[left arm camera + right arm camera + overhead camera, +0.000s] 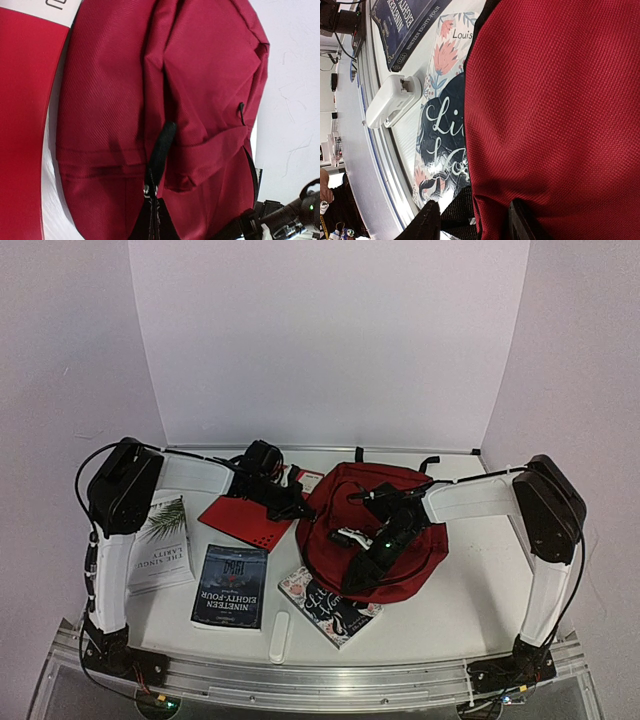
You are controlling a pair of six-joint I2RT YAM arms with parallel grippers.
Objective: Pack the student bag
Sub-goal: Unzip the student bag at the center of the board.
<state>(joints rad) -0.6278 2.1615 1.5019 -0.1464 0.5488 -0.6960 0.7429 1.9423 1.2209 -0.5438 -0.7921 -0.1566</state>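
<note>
The student bag [400, 502], dark red with black straps, lies at the table's middle right. My left gripper [297, 502] is at its left edge. In the left wrist view that gripper [151, 212] is shut on the black zipper pull [162, 145], whose tape sticks out from between the closed tips. My right gripper [372, 540] rests on the bag's front. In the right wrist view it [475, 222] has a creased fold of the bag's red fabric [555, 100] and a black strap [457, 210] pinched between its two fingers [427, 222].
A flat red folder [240, 515] lies left of the bag. A white book [165, 545], the dark "Nineteen Eighty-Four" [230, 585] and a floral book [325, 608], partly under the bag, sit near the front. A small white block [280, 635] lies by the front rail.
</note>
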